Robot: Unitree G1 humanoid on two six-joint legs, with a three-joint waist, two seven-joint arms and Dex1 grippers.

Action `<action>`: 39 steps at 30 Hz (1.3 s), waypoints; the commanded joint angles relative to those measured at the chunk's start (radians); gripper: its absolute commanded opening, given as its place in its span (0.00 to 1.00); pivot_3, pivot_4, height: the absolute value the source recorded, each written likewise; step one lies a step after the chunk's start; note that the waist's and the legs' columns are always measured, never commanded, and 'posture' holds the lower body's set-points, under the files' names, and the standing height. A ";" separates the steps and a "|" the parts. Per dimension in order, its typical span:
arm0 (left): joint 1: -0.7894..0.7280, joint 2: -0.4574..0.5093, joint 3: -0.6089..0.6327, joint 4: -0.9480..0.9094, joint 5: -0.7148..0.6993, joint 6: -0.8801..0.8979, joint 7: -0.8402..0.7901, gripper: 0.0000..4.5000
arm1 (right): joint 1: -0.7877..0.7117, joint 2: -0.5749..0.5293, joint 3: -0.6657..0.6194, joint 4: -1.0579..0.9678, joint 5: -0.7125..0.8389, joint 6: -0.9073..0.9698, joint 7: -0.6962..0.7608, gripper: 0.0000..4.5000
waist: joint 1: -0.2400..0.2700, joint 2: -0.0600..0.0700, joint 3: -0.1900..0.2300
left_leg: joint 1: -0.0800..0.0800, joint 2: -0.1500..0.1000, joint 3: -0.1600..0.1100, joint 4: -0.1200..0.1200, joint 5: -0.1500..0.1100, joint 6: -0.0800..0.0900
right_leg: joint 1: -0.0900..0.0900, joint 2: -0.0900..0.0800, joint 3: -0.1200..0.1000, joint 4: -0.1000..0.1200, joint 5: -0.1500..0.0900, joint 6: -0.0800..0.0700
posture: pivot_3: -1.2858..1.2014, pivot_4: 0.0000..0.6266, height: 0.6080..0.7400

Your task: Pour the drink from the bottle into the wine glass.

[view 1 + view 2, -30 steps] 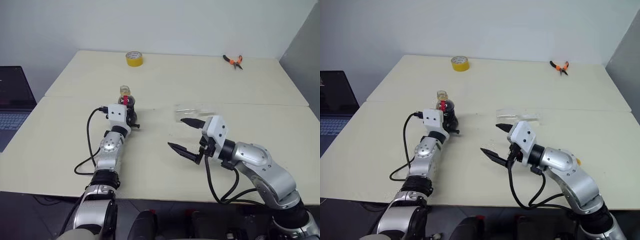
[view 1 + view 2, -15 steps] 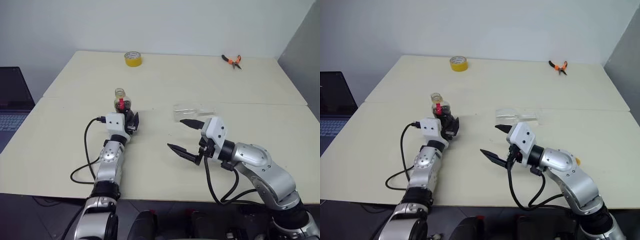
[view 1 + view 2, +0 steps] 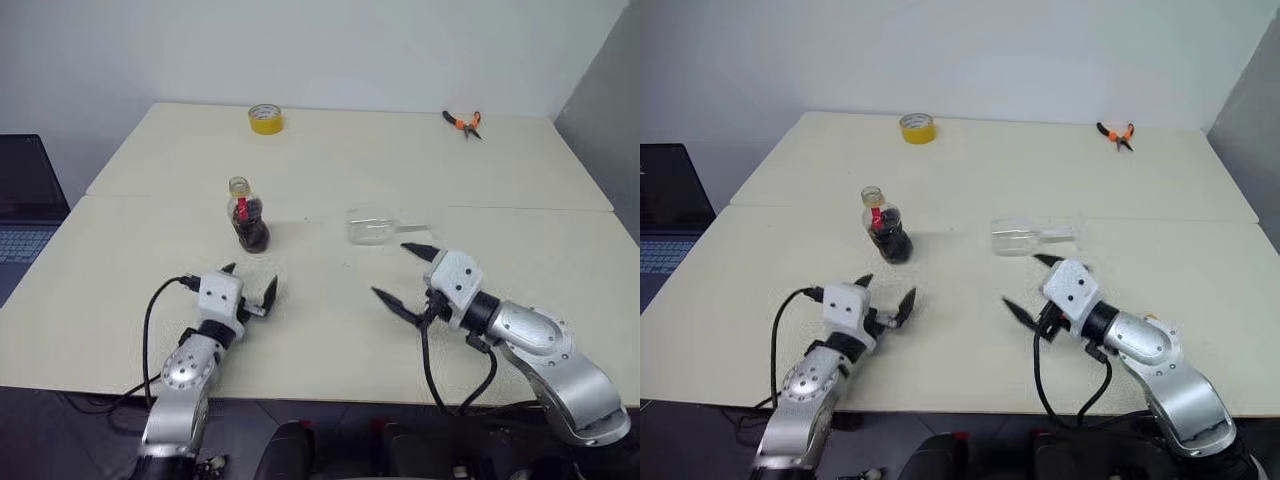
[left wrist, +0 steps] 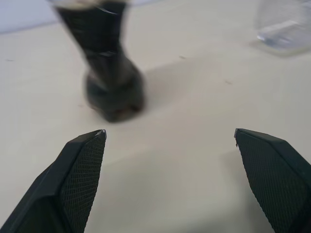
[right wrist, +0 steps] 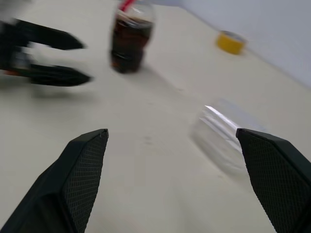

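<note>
Ribbed plastic bottle stands upright, clear wine glass lies toppled; both pincers gape wide.

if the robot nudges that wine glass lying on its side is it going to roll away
Probably, yes. The wine glass lies on its side on the table, resting on its rounded bowl, so a sideways nudge would likely roll it, curving around its stem. It looks like clear, thin glass, so it is likely fragile and slippery for the open right gripper.
</note>
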State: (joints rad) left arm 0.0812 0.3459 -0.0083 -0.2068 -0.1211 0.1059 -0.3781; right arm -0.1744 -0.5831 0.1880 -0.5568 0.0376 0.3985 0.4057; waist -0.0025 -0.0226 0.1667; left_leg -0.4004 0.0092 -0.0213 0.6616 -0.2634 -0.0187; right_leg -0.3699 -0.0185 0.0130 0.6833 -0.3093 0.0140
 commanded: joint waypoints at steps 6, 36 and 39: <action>-0.207 0.109 -0.099 -0.070 -0.205 0.197 -0.345 1.00 | -0.236 -0.058 0.205 0.338 -0.579 -0.136 -0.161 1.00 | -0.001 0.000 0.000 | 0.000 0.000 0.001 0.000 0.001 -0.001 | -0.001 0.001 0.001 0.001 0.000 -0.001 | 0.52 0.24 1.00; -0.391 0.121 -0.091 0.070 -0.161 0.145 -0.428 1.00 | -0.600 0.185 0.301 1.126 -0.853 -0.296 -0.384 0.72 | -0.025 0.000 0.000 | -0.001 0.001 0.004 0.000 0.002 -0.003 | -0.004 0.001 0.004 0.005 -0.001 -0.002 | 0.52 0.24 1.00; -0.384 0.118 -0.094 0.071 -0.157 0.142 -0.429 1.00 | -0.594 0.192 0.302 1.129 -0.855 -0.295 -0.391 0.48 | -0.026 0.000 0.000 | -0.001 0.001 0.004 0.000 0.001 -0.002 | -0.004 0.001 0.003 0.005 -0.001 -0.002 | 0.52 0.24 1.00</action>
State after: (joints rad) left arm -0.2940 0.4672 -0.1119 -0.1253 -0.2827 0.2714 -0.8136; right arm -0.7582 -0.3951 0.4950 0.5844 -0.8135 0.1116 0.0342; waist -0.0287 -0.0222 0.1668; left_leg -0.4009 0.0098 -0.0172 0.6616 -0.2621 -0.0209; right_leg -0.3741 -0.0179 0.0164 0.6884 -0.3100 0.0124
